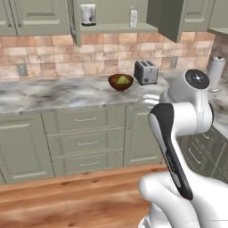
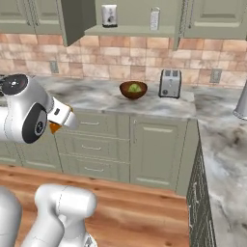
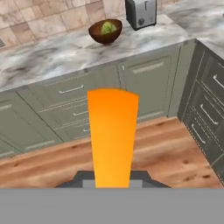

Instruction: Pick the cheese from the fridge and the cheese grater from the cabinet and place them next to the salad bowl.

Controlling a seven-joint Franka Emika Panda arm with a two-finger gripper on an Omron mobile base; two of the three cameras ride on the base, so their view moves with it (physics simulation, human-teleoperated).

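One cheese (image 3: 113, 135) wedge clamped in jaws, long axis pointing forward.
Salad bowl (image 3: 105, 31) lies ahead, near tabletop (image 3: 52, 57) back edge, beside toaster (image 3: 141, 13).

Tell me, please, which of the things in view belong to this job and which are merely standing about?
Job:
- cheese, held in the shut end effector
- salad bowl on the counter

Standing about:
- cheese grater on the open cabinet shelf
- toaster beside the bowl
- white canister in the cabinet
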